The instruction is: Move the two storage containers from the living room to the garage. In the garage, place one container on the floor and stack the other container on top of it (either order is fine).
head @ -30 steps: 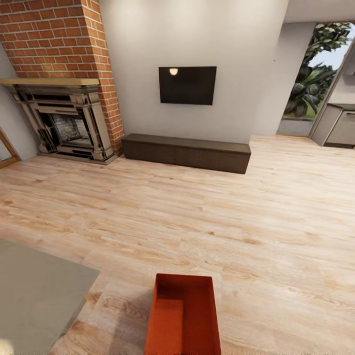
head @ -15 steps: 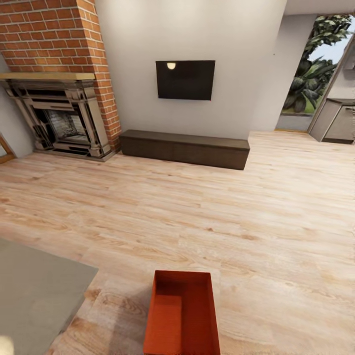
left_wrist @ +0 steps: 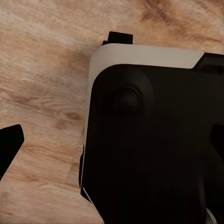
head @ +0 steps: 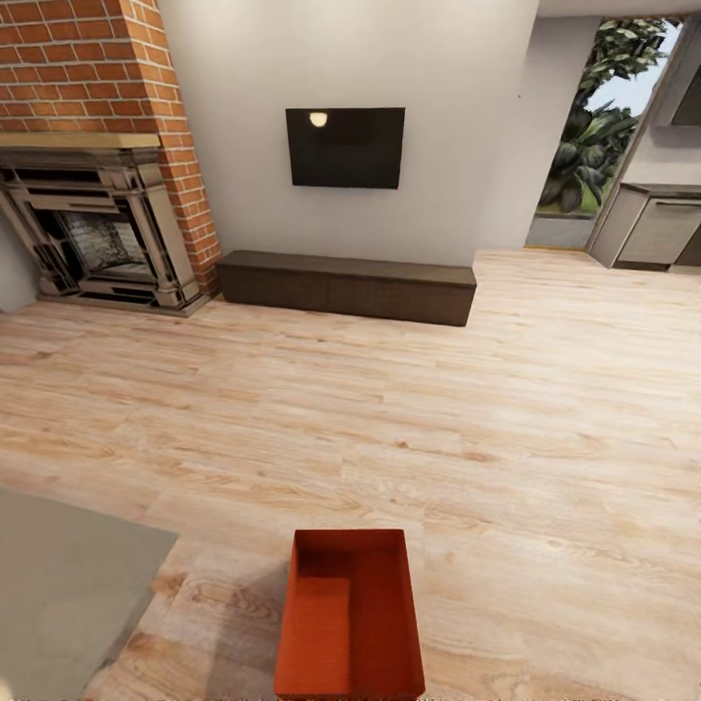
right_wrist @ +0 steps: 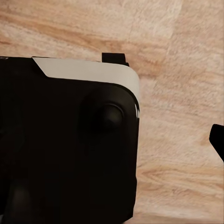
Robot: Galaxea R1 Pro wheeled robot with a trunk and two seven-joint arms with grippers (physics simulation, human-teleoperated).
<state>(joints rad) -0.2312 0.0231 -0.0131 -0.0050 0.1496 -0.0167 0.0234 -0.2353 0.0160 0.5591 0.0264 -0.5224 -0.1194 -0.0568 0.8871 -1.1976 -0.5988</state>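
Note:
One red-orange storage container [head: 350, 618] rests on the light wood-plank floor [head: 506, 409] of the living room, low in the head view, lidless and empty, its long side pointing away from me. In the left wrist view my left gripper [left_wrist: 112, 142] hangs over my own black-and-white body, one dark fingertip [left_wrist: 9, 145] at the picture's edge, nothing between the fingers. My right gripper [right_wrist: 112, 140] looks the same, with one fingertip [right_wrist: 218, 139] at the far edge. Both stand open and empty, apart from the container.
A low grey table [head: 68, 574] has its corner just left of the container. Against the far wall stand a brick fireplace [head: 92, 224] and a long dark-brown cabinet [head: 346, 287] under a wall screen [head: 345, 147]. An opening with grey cabinets [head: 652, 229] lies far right.
The whole head view has shifted left and slightly up, so the camera has turned right. The container keeps its place on the floor.

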